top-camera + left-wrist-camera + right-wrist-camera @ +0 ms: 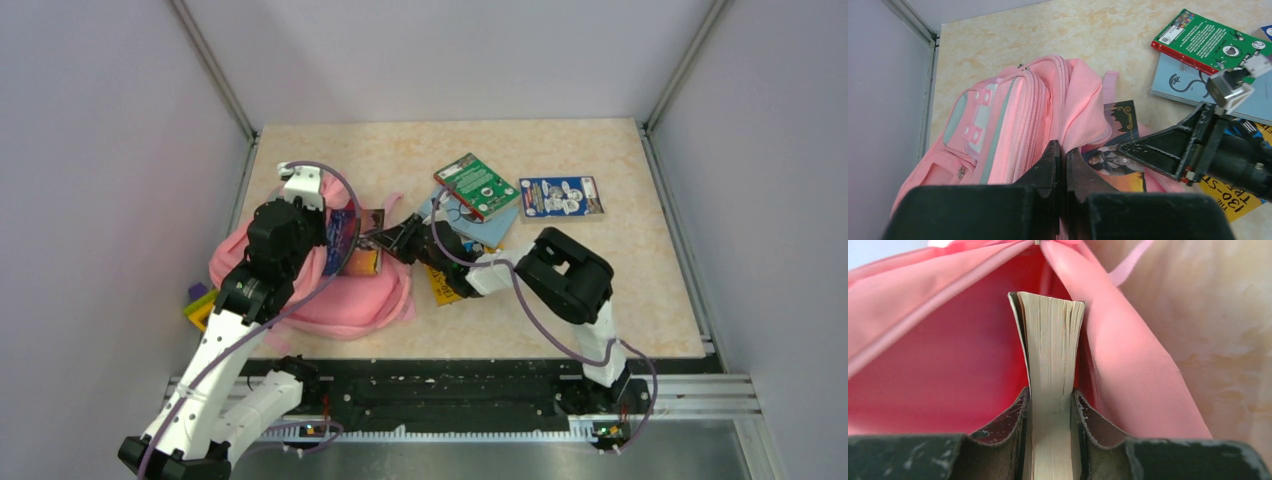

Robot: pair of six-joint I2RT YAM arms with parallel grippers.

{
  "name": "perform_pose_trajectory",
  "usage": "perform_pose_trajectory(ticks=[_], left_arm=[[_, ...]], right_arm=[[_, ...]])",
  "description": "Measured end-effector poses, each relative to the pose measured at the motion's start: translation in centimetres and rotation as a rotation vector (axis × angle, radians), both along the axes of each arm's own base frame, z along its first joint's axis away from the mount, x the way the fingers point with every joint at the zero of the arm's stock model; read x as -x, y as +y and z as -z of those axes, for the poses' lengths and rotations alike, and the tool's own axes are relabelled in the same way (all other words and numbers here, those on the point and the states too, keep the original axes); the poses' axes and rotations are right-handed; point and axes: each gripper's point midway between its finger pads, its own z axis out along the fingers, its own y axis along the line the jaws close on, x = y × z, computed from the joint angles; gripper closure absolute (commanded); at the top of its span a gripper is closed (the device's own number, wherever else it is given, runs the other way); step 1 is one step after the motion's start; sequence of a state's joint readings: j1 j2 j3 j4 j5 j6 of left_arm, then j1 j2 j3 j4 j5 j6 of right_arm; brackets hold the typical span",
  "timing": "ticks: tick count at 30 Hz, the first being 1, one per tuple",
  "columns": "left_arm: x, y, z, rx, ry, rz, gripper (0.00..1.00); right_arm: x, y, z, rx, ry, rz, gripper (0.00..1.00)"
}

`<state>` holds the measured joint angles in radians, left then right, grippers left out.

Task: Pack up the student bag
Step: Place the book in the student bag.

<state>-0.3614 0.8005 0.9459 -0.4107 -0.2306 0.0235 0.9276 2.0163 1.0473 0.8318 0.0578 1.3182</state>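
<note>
Status: student bag point(998, 125) lies on its side at the left of the table point(600, 290), mouth facing right toward the loose books. Left gripper point(1063, 148) is closed down narrow on the bag's upper mouth flap. Pink fabric is pinched at the tips, lifted so the opening gapes. Right gripper point(1049, 392) is clamped on a paperback point(1050, 330), pads on both covers near one edge, page block facing my wrist camera. The book's far end is in the mouth, pink lining on both sides.

Handling notes: the bag is soft, thin cloth with no frame. It sags wherever it isn't held, so I expect the mouth to collapse if I let go on the left. It's probably light too, so pushing the book in could slide the whole bag instead of seating the book. Best hold is the edge of the mouth, where I have it: likely thicker than the panel and less prone to slip. Grabbing a strap would only drag it.

The paperback is semi-stiff, covers flaring a little beyond the pads. Grip looks secure.

Left to pack, by my read:
- green book point(477, 185)
- light blue book point(1188, 90) under it
- yellow book point(443, 285) beneath my right arm
- blue-white booklet point(561, 197) further right

Something yellow and purple peeks out at the bag's left side; can't tell what.
</note>
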Motion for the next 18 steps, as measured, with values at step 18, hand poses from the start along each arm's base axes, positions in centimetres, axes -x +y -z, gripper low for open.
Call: perform_pose_trajectory(ticks=[18], left_arm=[[0.0,0.0,0.3,-0.002,0.008,0.003,1.00]], right_arm=[[-1.5,7.4,4.6,0.143,-0.062,0.024,0.84]])
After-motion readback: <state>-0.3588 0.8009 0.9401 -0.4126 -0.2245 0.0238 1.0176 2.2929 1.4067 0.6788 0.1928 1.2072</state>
